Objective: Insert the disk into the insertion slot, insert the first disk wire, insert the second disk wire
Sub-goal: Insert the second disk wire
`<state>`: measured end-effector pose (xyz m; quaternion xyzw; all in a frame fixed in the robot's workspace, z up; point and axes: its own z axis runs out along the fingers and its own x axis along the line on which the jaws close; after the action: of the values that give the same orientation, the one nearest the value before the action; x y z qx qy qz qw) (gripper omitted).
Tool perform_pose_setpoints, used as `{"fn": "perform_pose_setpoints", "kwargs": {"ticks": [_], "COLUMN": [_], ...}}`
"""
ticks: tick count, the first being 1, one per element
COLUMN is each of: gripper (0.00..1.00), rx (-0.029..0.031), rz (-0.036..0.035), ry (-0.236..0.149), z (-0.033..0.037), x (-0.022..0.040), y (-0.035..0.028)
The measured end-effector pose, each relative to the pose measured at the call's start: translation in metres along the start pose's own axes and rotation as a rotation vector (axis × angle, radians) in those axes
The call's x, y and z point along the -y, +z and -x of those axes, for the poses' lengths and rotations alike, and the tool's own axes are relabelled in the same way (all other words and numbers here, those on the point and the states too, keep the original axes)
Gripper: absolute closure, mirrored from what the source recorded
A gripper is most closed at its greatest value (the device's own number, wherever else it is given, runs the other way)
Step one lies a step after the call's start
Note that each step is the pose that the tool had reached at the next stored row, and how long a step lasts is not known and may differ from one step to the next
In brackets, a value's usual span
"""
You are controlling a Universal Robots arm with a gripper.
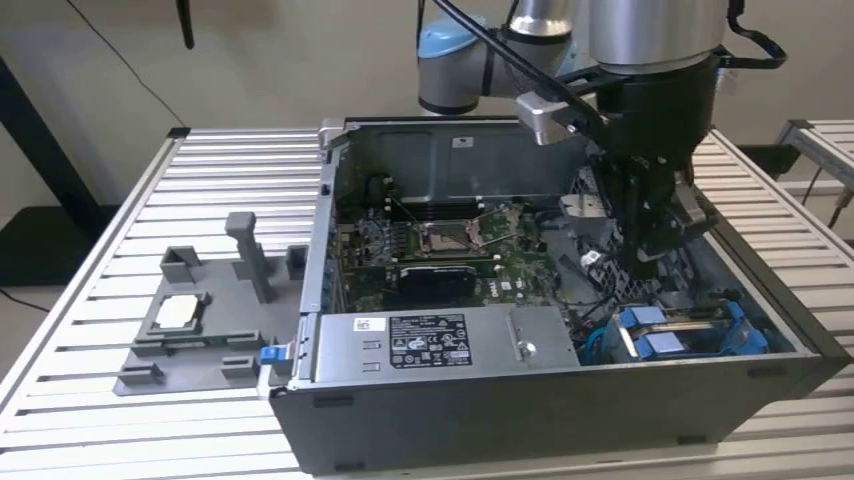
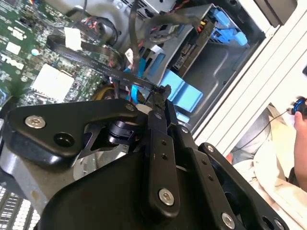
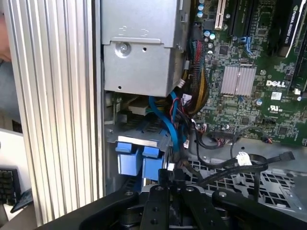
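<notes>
Open computer case (image 1: 561,400) lies on the slatted aluminium table (image 1: 120,200); the arm reaches down inside it, toward the exterior view's right.

Insertion slot (image 1: 687,335), the grey bay with blue rails, sits in the case's near corner on the exterior view's right, beside the long grey power supply box (image 1: 441,345). In the second wrist view a drive (image 2: 189,50) appears already seated in the bay, so the disk step looks done; judgement only.

Step in hand: a wire insertion, which of the two I cannot tell. Gripper (image 2: 163,93) fingertips are pressed together, apparently pinching a thin black cable (image 2: 96,62) just above the blue tabs (image 3: 139,158).

Next move calls for fine alignment of the connector with the drive's port.

Obstacles: blue data cable (image 3: 165,122) and a bundle of loose wires (image 3: 192,103) crowd the approach. Motherboard (image 1: 447,245) lies nearby. Grey fixture (image 1: 200,315) stands outside the case.
</notes>
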<state>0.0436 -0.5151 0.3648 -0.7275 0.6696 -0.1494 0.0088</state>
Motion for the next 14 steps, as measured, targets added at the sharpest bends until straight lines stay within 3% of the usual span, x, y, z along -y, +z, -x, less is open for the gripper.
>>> {"fn": "perform_pose_setpoints", "kwargs": {"ticks": [11,14], "gripper": [0.84,0.84], "rx": [0.0154,0.0175], "rz": [0.0010,0.0009], "ry": [0.003,0.004], "z": [-0.0230,-0.0264], "x": [0.0184,0.0220], "y": [0.0124,0.0144]}}
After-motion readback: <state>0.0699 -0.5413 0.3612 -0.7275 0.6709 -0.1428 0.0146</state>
